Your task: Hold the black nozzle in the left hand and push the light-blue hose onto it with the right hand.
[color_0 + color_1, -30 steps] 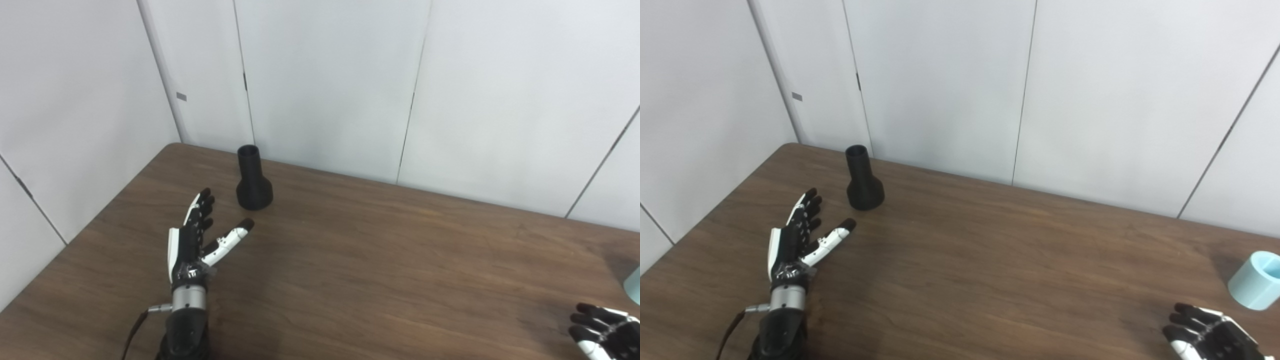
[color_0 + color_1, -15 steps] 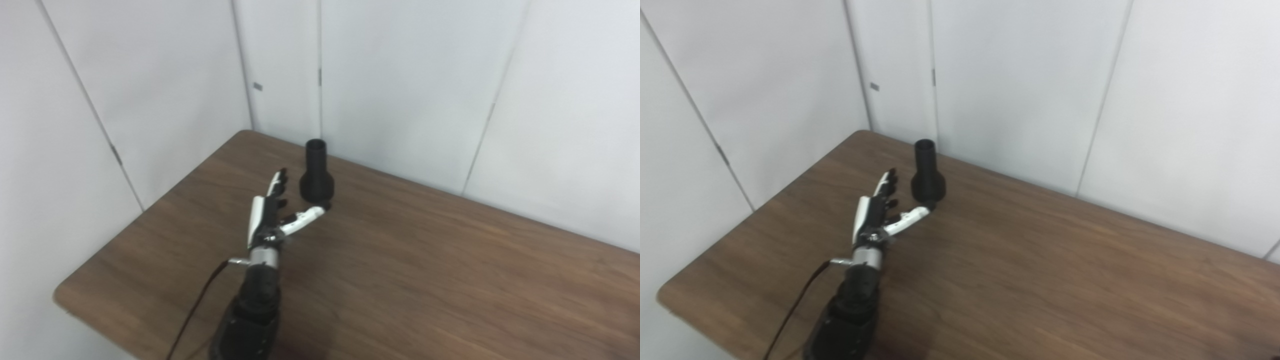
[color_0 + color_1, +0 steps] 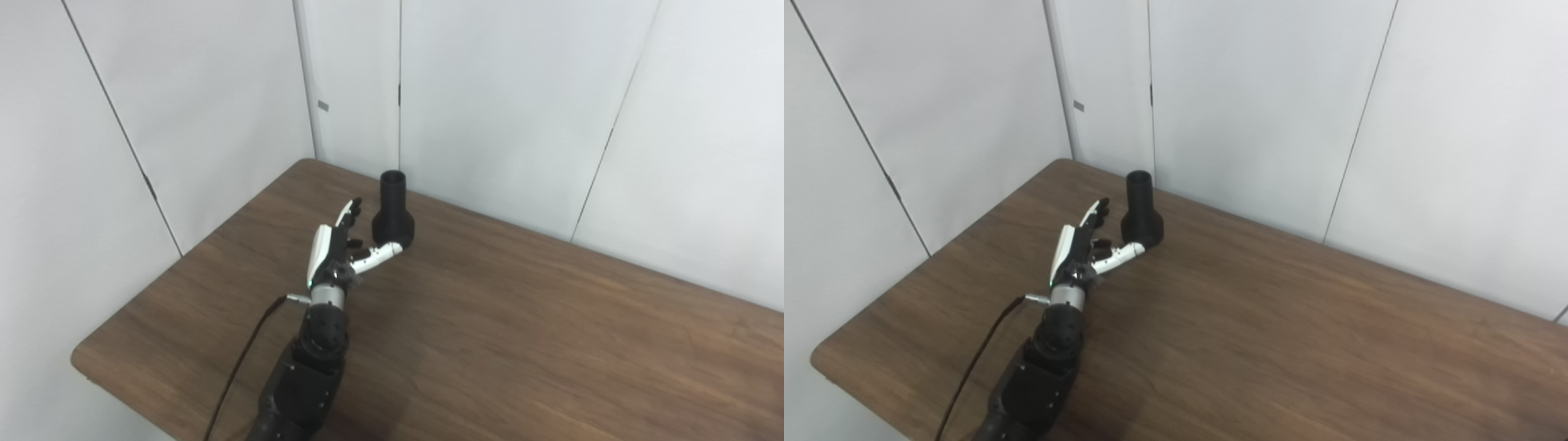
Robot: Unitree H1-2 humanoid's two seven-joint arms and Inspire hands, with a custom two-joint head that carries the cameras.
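- The black nozzle point(image 3: 392, 208) stands upright on the brown desk point(image 3: 520, 318), wide base down, near the far left corner by the white wall panels point(image 3: 502, 104).
- The left robot hand point(image 3: 338, 248) is spread wide and holds nothing, its fingers point(image 3: 350, 211) extended just left of the nozzle.
- Its thumb tip reaches the nozzle's base from the front; whether it touches is unclear.
- A dark cable point(image 3: 239, 367) runs from the wrist along the forearm.
- The right robot hand and the light-blue hose are out of view.
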